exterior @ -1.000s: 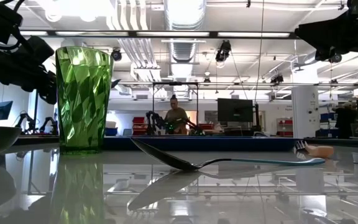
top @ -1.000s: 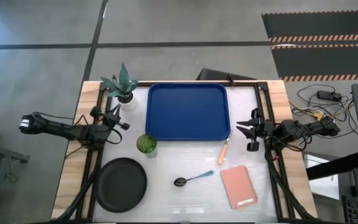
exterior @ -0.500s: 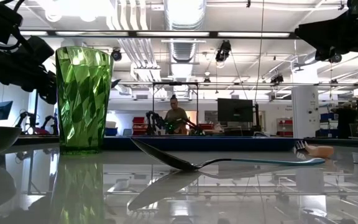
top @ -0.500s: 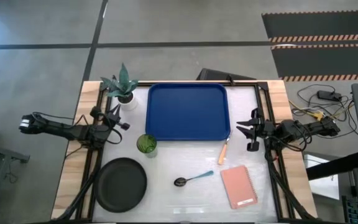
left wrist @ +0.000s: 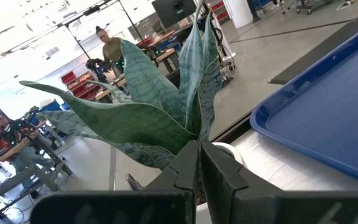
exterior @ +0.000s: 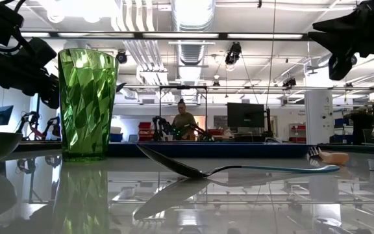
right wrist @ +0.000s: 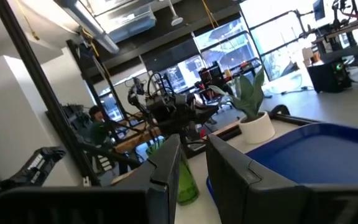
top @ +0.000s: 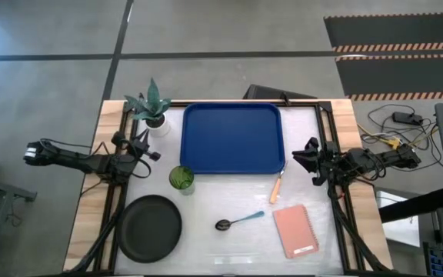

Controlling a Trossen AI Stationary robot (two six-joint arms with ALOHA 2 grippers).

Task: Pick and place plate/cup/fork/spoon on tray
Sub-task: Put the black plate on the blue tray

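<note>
The blue tray (top: pixel 232 138) lies at the table's far middle. The black plate (top: pixel 151 228) sits at the near left. The green cup (top: pixel 181 179) stands upright between the plate and the tray and also shows in the low view (exterior: pixel 87 104). The orange-handled fork (top: pixel 277 187) lies just off the tray's near right corner. The blue-handled spoon (top: pixel 239 221) lies near the middle. My left gripper (top: pixel 151 151) hovers shut left of the tray, by the plant. My right gripper (top: pixel 298 159) hovers open right of the tray, above and beside the fork.
A white pot with a green plant (top: pixel 151 108) stands at the far left corner, just ahead of my left gripper (left wrist: pixel 199 163). A pink notebook (top: pixel 295 231) lies at the near right. Bare table shows between plate, spoon and notebook. A person stands far back in the room (exterior: pixel 183 123).
My right gripper has turned about its wrist in place; in the high view its two fingers, seen apart before, now show close together, and in the low view a knob behind them now hangs down. My left arm and all the objects have kept still.
</note>
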